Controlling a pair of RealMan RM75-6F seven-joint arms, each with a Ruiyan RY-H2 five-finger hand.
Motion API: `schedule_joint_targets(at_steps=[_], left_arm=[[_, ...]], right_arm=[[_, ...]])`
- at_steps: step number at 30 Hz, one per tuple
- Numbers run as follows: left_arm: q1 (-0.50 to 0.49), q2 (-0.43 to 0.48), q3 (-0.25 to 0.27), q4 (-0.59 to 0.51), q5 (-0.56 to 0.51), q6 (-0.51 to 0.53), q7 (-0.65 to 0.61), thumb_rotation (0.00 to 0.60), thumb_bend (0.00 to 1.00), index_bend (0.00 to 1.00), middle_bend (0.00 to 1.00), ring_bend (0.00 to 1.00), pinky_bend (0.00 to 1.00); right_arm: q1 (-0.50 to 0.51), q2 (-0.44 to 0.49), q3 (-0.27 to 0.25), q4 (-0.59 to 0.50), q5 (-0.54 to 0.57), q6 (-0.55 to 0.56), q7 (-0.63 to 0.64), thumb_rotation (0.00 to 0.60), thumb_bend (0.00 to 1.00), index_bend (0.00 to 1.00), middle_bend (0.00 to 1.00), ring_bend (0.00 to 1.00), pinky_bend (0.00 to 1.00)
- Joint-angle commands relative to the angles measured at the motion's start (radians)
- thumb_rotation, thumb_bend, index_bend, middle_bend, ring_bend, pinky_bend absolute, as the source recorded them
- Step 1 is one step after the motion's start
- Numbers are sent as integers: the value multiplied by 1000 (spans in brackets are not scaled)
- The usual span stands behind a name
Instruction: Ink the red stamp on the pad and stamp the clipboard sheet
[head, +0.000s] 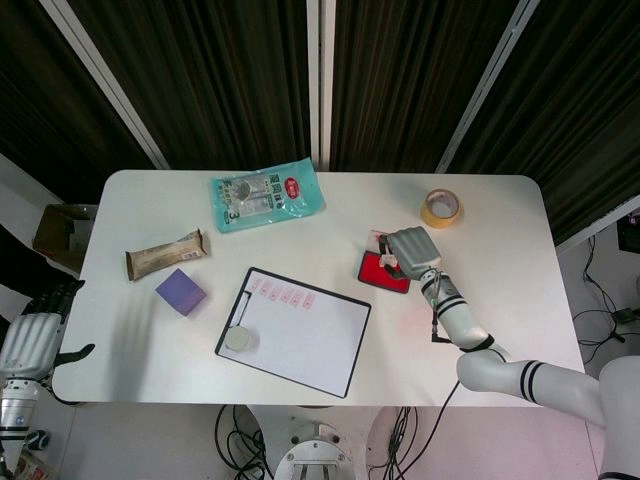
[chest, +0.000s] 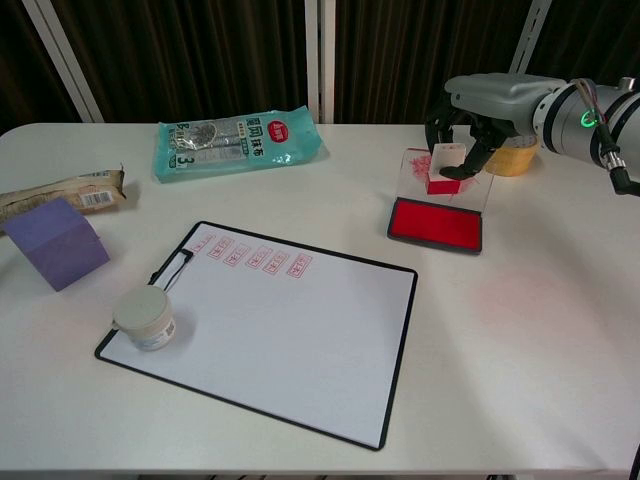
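Note:
My right hand (chest: 478, 108) pinches the stamp (chest: 443, 171), a small white block with a red underside. It hangs in the air just above the far edge of the open red ink pad (chest: 435, 223), clear of the ink. In the head view the right hand (head: 411, 250) covers the right part of the ink pad (head: 375, 270). The clipboard (chest: 392, 375) lies at the table's middle, and its white sheet (chest: 290, 330) carries a row of red prints (chest: 250, 255) near its top edge. My left hand (head: 33, 338) hangs open beyond the table's left corner.
A white round jar (chest: 145, 317) stands on the clipboard's lower left corner. A purple block (chest: 55, 241) and a snack bar (chest: 62, 190) lie at the left. A teal bag (chest: 238, 140) is at the back, a yellow tape roll (head: 441, 208) behind the right hand.

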Motion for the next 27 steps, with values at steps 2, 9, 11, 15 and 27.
schedule_joint_targets(at_steps=[2, 9, 11, 15, 27], left_arm=[[-3, 1, -1, -6, -2, -4, 6, 600, 0, 111, 135, 120, 242], [-4, 11, -2, -26, -5, -6, 25, 600, 0, 111, 135, 120, 242], [-5, 12, -2, -29, -8, -10, 27, 600, 0, 111, 135, 121, 242], [-9, 12, -3, -31, -13, -19, 30, 600, 0, 111, 135, 120, 242], [-16, 18, -9, -31, -23, -30, 33, 600, 0, 111, 135, 121, 242]], right_arm=[[-10, 66, -1, -47, -168, -42, 155, 600, 444, 938, 810, 968, 1000], [26, 52, -119, 90, -633, 15, 442, 600, 444, 957, 809, 924, 1000], [41, 30, -160, 158, -750, 84, 491, 600, 444, 963, 809, 924, 1000], [76, -41, -236, 341, -948, 257, 594, 600, 444, 968, 809, 924, 1000], [163, -193, -308, 632, -1001, 298, 878, 600, 450, 983, 810, 918, 1000]])
